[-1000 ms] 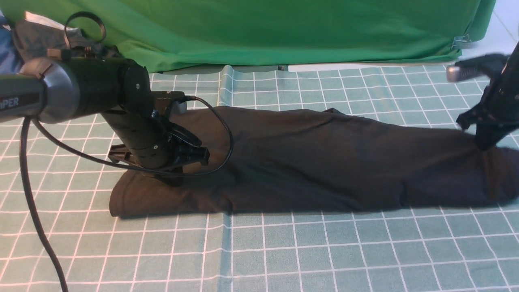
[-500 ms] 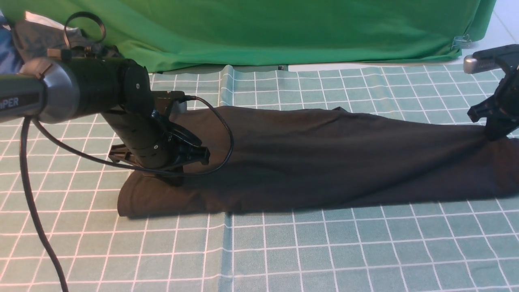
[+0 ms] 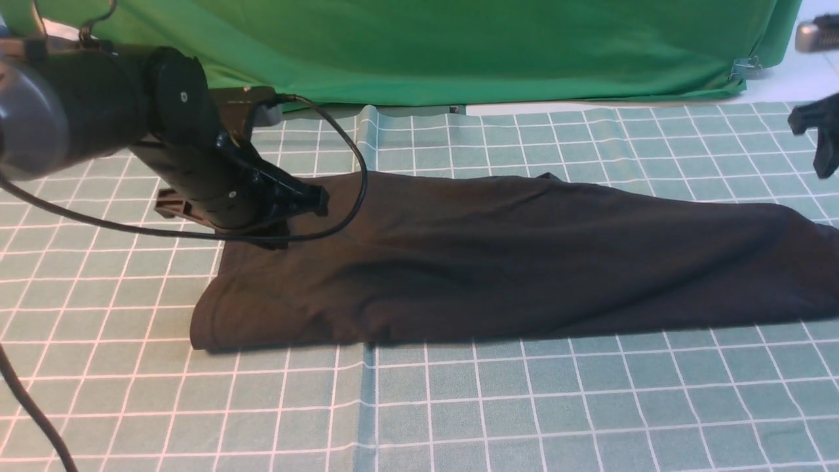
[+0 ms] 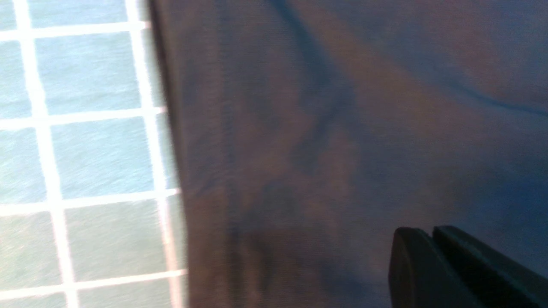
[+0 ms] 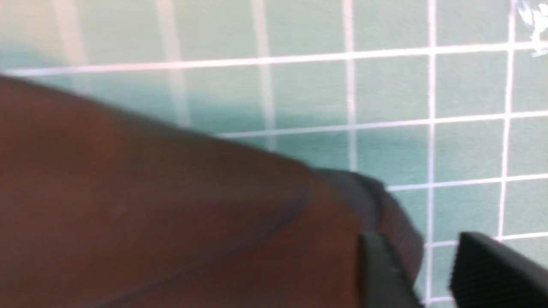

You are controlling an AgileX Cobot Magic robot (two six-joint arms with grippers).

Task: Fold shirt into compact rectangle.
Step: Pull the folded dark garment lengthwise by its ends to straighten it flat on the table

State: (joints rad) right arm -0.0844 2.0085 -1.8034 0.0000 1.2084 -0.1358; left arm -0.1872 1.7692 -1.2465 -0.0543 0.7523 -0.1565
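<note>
The black shirt [image 3: 511, 255] lies as a long folded band across the checked tablecloth [image 3: 524, 406], plain side up, with no print showing. My left gripper [image 3: 275, 239] hovers just over its left end, and in the left wrist view the left gripper [image 4: 428, 233] is shut, the cloth [image 4: 321, 128] lying below it and nothing pinched. At the right edge my right gripper [image 3: 822, 147] is raised clear of the shirt. Seen from the right wrist, the right gripper [image 5: 417, 252] is open, with table showing between its fingers beside the shirt's corner [image 5: 372, 201].
A green cloth backdrop [image 3: 459, 46] hangs along the table's far edge, with a metal clip [image 3: 745, 65] at its right. The left arm's black cable [image 3: 357, 190] loops over the shirt's left part and trails down to the front left corner.
My right gripper has opened, let go of the shirt's right end, and risen up and rightward; that end now lies flat. My left gripper has lifted off the shirt toward the back left.
</note>
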